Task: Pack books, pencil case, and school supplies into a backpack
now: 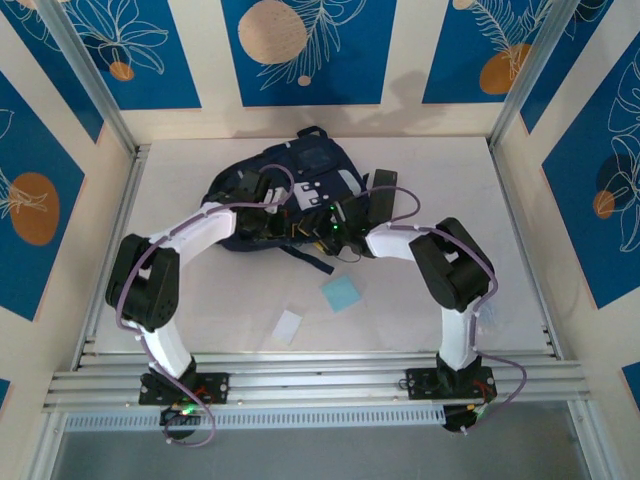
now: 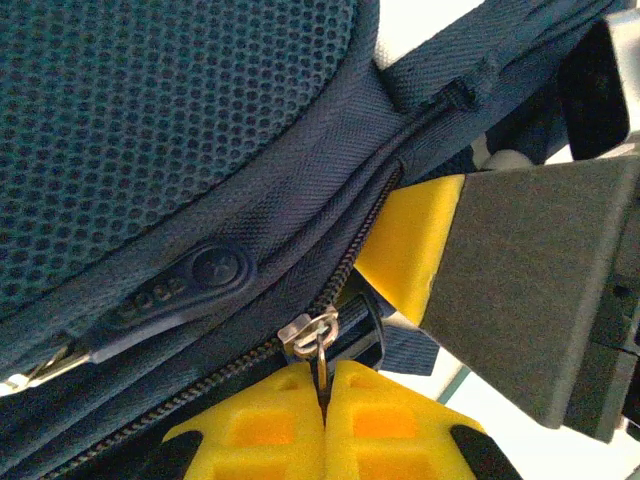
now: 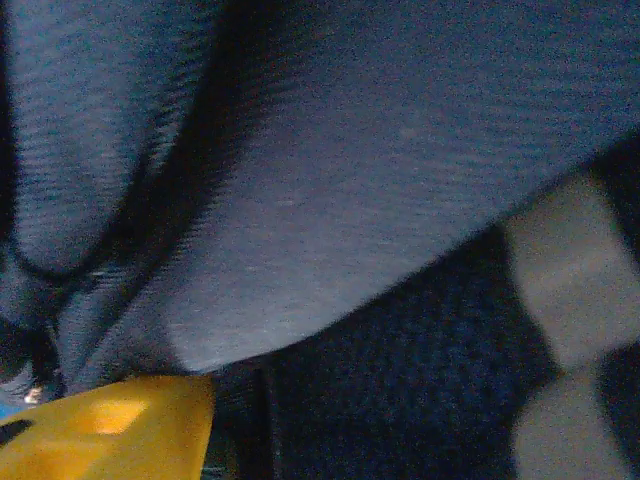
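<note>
A lab-like robot test cell: white flat surface [image 1: 400, 330] boxed by blue leaf-patterned wall panels [image 1: 310, 50], aluminium frame rails [image 1: 320, 380], 2 bolted white-and-black arms [image 1: 150, 285].

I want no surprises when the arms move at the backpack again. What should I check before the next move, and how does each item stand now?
1. Left gripper shut on the zipper pull: ok.
2. Right gripper holding the backpack: cannot tell. One yellow finger sits at the zipper gap, and the right wrist view is blurred.
3. Blue pad packed: not ok, it lies on the table.
4. White piece packed: not ok, also on the table.
5. Books and pencil case inside: cannot tell.
6. Opening wide enough for the pad: cannot tell.
</note>
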Robot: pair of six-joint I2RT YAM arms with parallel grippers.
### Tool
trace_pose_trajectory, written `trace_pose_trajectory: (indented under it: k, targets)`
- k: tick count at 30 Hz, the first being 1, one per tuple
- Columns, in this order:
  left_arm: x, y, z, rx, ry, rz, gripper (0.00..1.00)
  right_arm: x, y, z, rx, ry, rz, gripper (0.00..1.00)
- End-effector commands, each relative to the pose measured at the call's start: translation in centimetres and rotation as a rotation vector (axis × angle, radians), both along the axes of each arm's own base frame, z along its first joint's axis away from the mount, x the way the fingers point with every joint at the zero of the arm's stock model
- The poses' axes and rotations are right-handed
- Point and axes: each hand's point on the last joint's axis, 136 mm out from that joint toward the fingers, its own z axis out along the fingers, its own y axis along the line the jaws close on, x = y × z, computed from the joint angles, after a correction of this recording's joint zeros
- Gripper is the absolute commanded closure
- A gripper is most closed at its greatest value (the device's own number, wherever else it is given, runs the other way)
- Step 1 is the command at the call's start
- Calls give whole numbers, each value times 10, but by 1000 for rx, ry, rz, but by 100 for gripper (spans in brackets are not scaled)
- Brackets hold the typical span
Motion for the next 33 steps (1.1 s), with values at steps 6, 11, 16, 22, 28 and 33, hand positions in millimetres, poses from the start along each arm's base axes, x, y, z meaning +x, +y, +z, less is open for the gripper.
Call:
trace_pose_trajectory:
  k: [6,11,16,22,28,33]
  targets:
    - [-27,30,4,249,26,-144,100,32,-36,8,-183,-179,-27,100]
    - [-11,66,-3,429,4,-127,100,32,-48,21,-249,-251,92,100]
    - [-1,97,-11,521,24,-101,100,33,-57,22,-295,-274,199,100]
    - [-10,115,-7,533,71,-78,100,58,-75,22,-307,-282,220,100]
    - [-33,89,14,360,81,-77,100,90,-82,32,-276,-292,211,100]
    - [-32,45,34,184,59,-104,100,97,-68,55,-206,-300,225,100]
